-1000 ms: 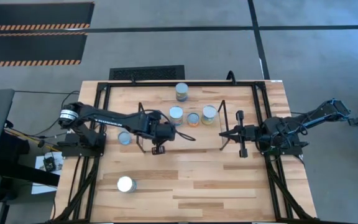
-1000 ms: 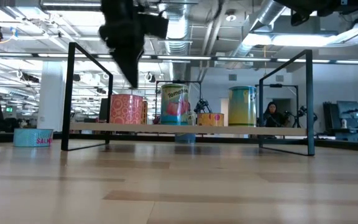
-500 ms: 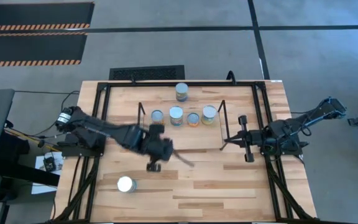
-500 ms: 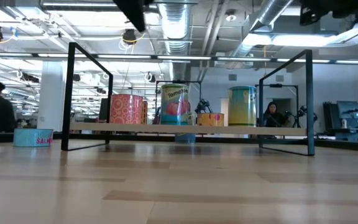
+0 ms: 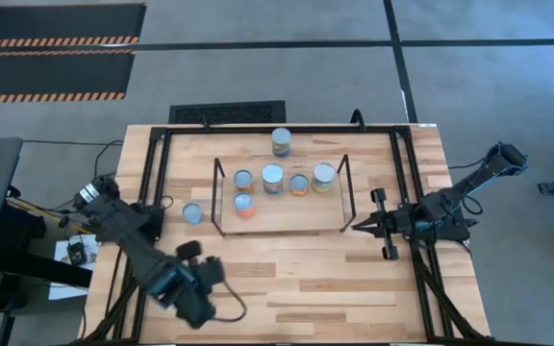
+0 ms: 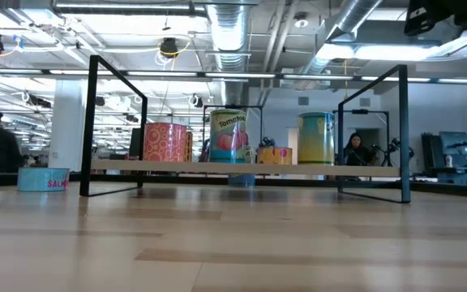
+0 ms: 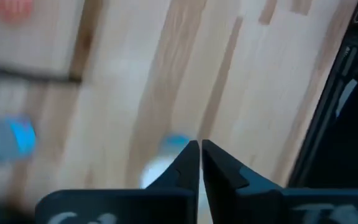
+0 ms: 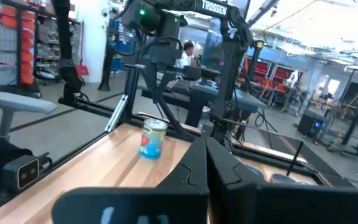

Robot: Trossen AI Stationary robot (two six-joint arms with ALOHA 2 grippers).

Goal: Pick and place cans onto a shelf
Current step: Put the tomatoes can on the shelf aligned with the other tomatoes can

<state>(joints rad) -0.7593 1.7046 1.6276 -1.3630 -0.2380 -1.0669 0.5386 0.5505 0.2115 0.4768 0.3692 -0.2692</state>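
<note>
My left pincer (image 7: 200, 144) hangs well out in front of the shelf's (image 5: 287, 219) left end, fingers pressed together on nothing, and the pale can (image 7: 162, 165) I judge to be my next pick shows blurred just below the tips, not gripped. Five cans (image 5: 273, 179) stand on the shelf, so it seems over halfway, with a blue-topped can (image 5: 192, 212) just off its left end. My right pincer (image 5: 365, 226) waits shut beside the shelf's right end, clear
</note>
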